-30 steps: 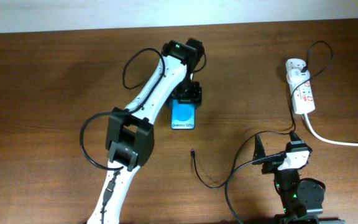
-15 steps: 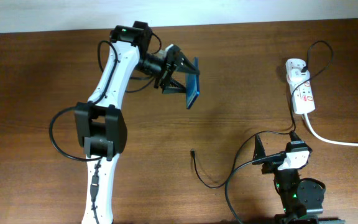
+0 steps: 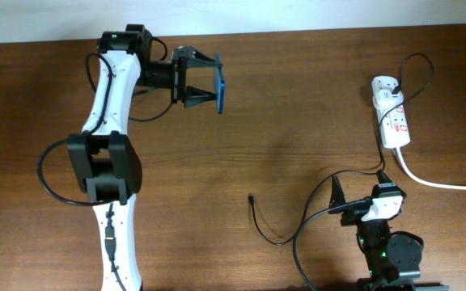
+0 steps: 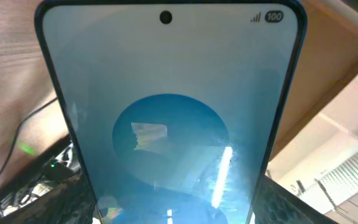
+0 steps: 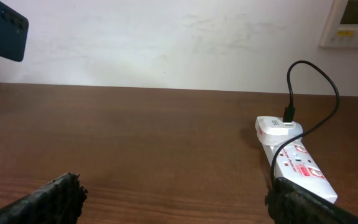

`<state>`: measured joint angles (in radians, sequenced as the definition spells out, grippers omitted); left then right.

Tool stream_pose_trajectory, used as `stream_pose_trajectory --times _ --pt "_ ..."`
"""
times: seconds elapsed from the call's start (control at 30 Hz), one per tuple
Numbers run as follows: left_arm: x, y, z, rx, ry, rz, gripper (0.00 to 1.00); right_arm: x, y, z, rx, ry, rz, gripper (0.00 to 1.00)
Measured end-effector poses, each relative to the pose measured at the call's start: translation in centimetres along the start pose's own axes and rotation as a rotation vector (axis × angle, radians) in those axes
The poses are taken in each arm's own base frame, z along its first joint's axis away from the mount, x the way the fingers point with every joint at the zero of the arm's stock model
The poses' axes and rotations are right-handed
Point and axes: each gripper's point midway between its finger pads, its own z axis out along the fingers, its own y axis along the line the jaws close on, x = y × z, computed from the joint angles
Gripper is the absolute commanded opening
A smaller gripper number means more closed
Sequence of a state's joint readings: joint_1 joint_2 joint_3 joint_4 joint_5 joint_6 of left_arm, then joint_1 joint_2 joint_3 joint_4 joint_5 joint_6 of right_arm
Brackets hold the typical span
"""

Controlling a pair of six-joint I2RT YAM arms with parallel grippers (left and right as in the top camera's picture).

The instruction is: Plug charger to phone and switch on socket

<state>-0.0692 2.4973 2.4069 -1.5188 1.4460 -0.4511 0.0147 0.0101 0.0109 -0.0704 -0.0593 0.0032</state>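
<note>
The socket (image 3: 392,121) lies at 2 o'clock on the table (image 3: 298,121), its white cord (image 3: 443,184) trailing off toward 3. The charger (image 3: 253,212) is plugged in at the socket's 12 o'clock end. It loops down past the right gripper (image 5: 184,205) and ends with its tip on the wood near 6 o'clock. That gripper's fingers are spread wide, grasping nothing. At 11 o'clock the left gripper (image 3: 209,81) is clenched on the phone (image 4: 166,124), which is off the table and edge-on from overhead. Its light-blue screen is lit, showing a round blue shape, a punch-hole lens and "100" at the top.
</note>
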Motion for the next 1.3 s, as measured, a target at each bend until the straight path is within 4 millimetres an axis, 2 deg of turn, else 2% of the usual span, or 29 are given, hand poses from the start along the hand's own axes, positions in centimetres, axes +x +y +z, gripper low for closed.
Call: stream_pose_trajectory --times 0.27,1.3 --pt "0.6 -1.0 0.0 0.059 0.030 -0.012 0.72 0.0 0.0 0.0 0.000 0.000 0.000 0.98" --pt "1.2 -0.9 0.9 0.051 0.051 -0.046 0.70 0.0 0.0 0.0 0.000 0.000 0.000 0.98"
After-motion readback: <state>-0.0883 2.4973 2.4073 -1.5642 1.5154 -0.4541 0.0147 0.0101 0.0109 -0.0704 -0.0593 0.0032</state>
